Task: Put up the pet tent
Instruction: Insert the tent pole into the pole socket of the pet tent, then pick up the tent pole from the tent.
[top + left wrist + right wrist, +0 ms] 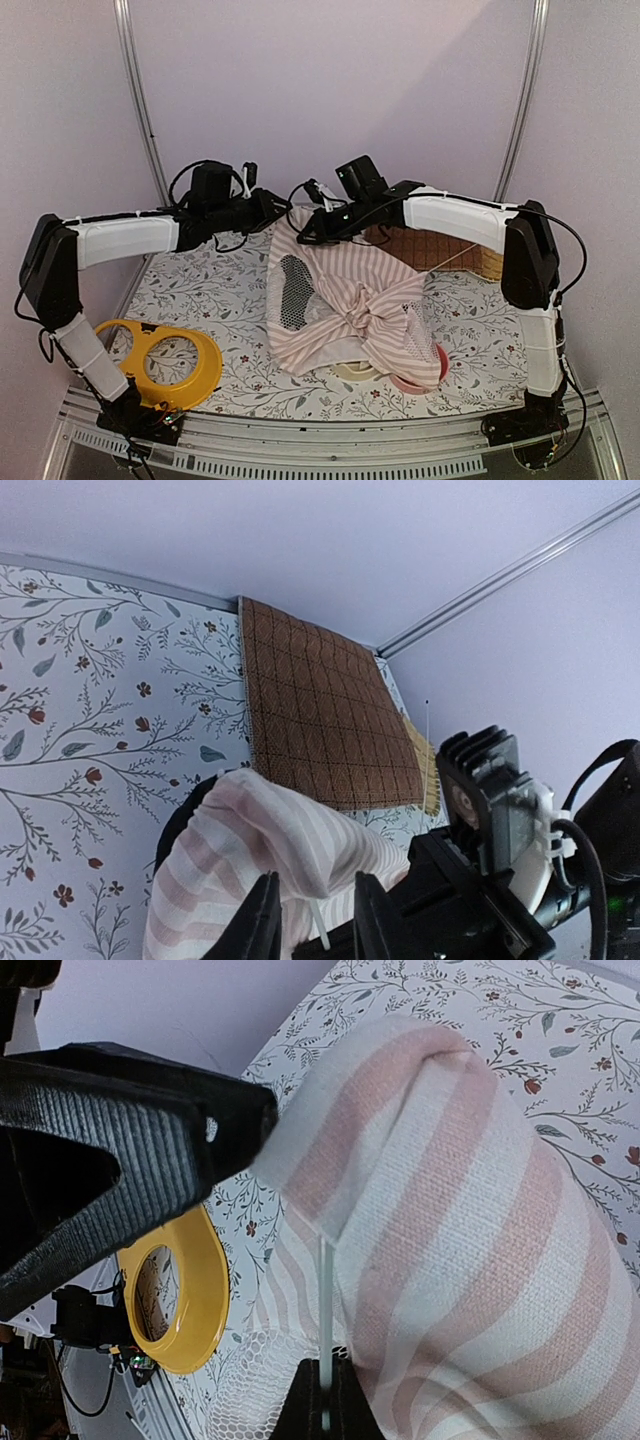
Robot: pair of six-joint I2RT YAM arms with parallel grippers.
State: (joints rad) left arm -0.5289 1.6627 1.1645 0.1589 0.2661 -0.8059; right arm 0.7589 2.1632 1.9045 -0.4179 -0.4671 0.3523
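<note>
Right hand (pixel 322 1392), clear pole (pixel 325 1300) — wrist-only

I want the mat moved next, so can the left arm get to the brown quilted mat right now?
Probably not. The left gripper is at the raised edge of the pet tent, and that fabric plus the right gripper, shut on its pole, lie between it and the brown quilted mat.

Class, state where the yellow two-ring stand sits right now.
In the top view, the yellow stand lies near-left on the table, beside the left arm's base, left of the pet tent.
</note>
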